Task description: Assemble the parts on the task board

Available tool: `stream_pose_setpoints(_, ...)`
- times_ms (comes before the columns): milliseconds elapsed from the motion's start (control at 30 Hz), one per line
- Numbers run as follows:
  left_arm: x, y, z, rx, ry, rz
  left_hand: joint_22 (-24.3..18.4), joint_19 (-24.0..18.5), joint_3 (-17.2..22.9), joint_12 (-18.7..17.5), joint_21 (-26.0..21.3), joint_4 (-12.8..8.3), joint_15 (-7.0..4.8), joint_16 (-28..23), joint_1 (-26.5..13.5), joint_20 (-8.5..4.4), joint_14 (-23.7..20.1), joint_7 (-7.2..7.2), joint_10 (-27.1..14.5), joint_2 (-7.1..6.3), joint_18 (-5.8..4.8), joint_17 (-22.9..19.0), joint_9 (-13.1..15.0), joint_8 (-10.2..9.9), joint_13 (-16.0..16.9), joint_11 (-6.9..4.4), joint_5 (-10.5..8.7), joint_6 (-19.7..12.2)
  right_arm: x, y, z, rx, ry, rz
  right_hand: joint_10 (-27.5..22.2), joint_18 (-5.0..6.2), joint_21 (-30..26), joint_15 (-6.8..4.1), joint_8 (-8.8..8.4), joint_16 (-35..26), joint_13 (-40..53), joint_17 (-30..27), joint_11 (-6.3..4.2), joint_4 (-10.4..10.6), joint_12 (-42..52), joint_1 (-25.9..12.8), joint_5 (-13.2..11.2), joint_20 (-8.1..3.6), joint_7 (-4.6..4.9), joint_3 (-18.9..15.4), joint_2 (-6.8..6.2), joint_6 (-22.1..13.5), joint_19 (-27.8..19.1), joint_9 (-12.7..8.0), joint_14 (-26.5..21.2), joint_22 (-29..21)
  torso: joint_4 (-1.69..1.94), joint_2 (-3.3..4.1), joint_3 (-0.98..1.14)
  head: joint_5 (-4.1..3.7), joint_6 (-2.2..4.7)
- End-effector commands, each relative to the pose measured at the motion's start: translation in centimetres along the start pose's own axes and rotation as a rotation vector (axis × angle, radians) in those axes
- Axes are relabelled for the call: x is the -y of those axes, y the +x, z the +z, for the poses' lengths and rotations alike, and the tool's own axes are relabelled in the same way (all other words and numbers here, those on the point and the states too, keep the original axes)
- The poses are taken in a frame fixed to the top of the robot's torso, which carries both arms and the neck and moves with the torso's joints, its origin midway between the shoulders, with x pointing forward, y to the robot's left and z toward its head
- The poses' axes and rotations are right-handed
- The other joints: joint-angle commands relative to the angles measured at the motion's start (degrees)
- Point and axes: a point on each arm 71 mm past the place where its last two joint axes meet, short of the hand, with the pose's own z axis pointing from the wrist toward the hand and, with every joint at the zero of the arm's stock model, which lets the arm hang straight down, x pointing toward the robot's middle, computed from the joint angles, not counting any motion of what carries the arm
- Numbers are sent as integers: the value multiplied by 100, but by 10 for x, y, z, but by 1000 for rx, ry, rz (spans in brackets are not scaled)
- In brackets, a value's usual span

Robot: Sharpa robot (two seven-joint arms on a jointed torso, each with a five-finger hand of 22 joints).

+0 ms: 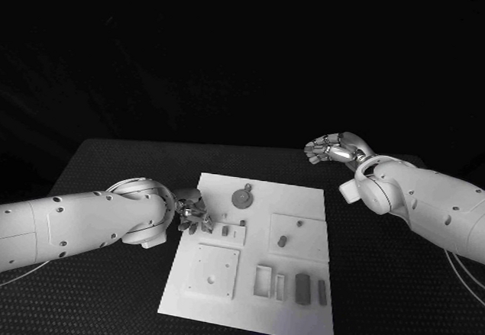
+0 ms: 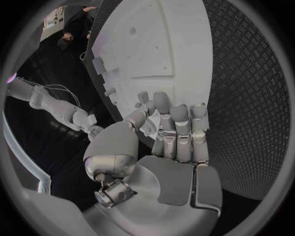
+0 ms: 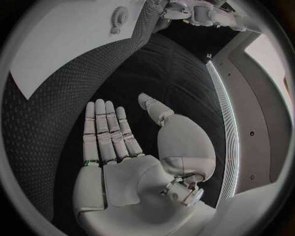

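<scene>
Left hand (image 1: 192, 215) at white rectangular task board's (image 1: 296, 197) left edge, grasp unclear; right hand (image 3: 117, 147) flat, fingers straight, empty, above black desk (image 1: 122, 160).

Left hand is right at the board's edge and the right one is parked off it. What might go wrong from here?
1. The left hand sits at the task board's left edge, by small loose parts; a sweep inward may knock them or shove the board.
2. The right hand hangs open beyond the far right corner, so nothing steadies the board.
</scene>
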Motion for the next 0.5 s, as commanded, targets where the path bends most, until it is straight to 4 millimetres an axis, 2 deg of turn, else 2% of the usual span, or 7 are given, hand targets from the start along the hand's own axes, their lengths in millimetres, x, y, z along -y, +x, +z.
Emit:
stream_pose_setpoints(33, 2, 3, 0, -17, 3, 10, 77, 39, 31, 30, 22, 4, -36, 38, 76, -507, 5, -267, 24, 0, 42, 9, 39, 18, 10, -17, 20, 319, -1, 1, 0, -10, -9, -1, 33, -91, -31, 33, 24, -19, -3, -3, -14, 12, -25, -24, 36, 6, -1, -17, -22, -52, -6, -8, 19, 7, 1, 0, 0, 2, -4)
stream_pose_setpoints(500, 1, 6, 2, -34, -11, 15, 81, 47, 37, 35, 29, 4, -42, 43, 73, -511, 8, -269, 25, -5, 42, 10, 41, 15, 17, -19, 22, 324, -1, 1, 0, -9, -9, -1, 34, -90, -36, 33, 28, -20, -3, -3, -14, 14, -29, -26, 37, 7, -1, -18, -22, -54, -5, -14, 19, 11, 0, 1, -2, -2, -12)
